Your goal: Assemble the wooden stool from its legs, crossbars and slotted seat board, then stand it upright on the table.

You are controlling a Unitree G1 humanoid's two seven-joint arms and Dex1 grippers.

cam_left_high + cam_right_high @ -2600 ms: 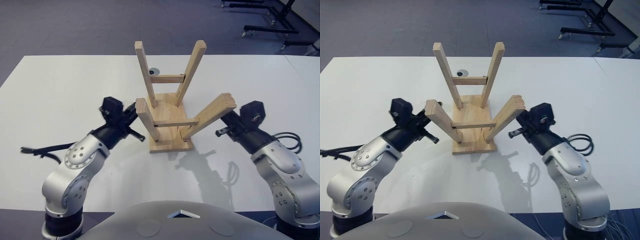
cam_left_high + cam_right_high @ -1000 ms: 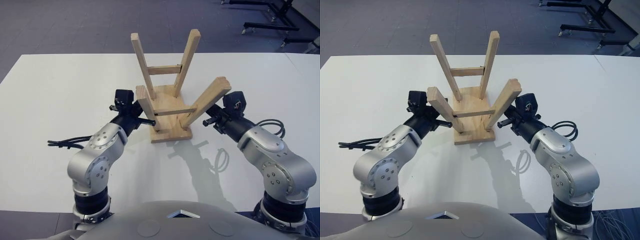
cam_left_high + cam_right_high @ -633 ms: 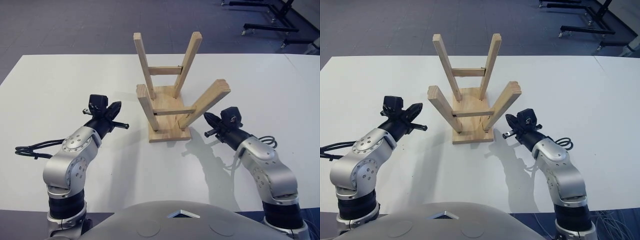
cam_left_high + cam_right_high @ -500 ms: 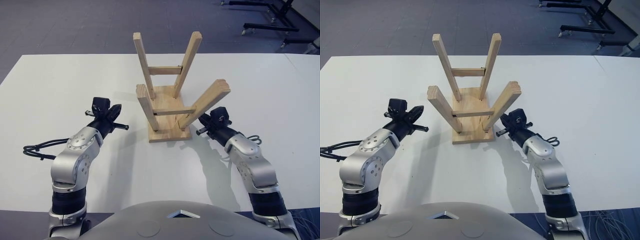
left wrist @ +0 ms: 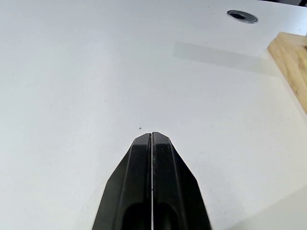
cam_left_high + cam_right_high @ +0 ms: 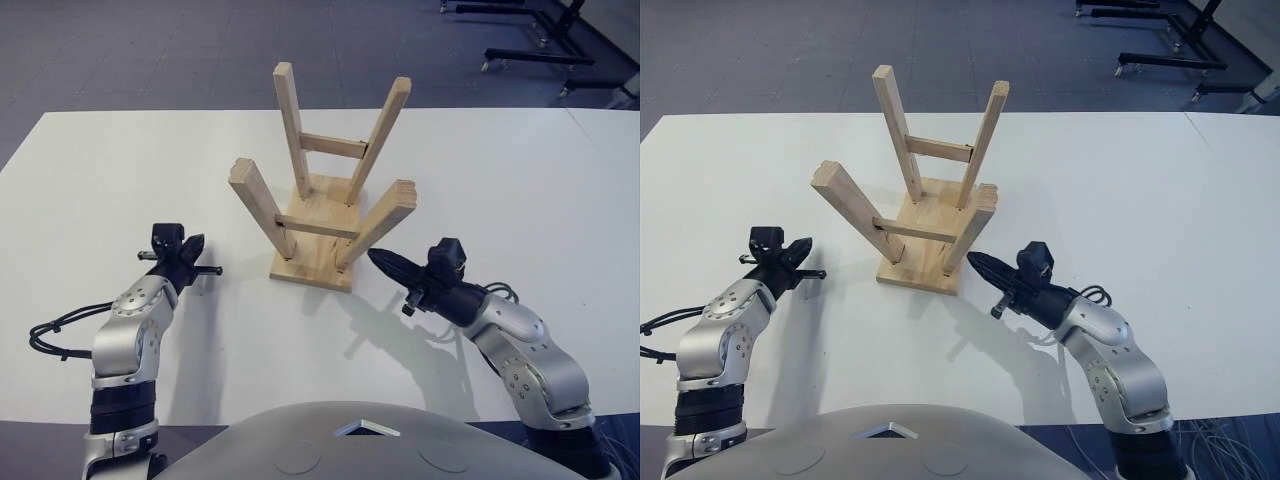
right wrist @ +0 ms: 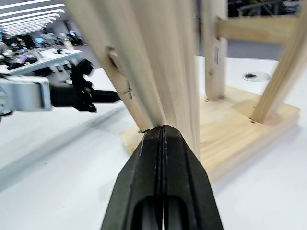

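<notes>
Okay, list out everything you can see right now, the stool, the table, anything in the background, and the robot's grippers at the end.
stool: one, pale wood, upside down on its seat board, mid-table
legs: four, pale wood, pointing up
crossbars: two, pale wood, joining leg pairs
table: one, white
grommet: one, metal, round, set in the table
wheeled stands: at least two, black, on the floor beyond the table
left gripper: black, shut, left of the stool, apart from it
right gripper: black, shut, close by the stool's near right leg
</notes>
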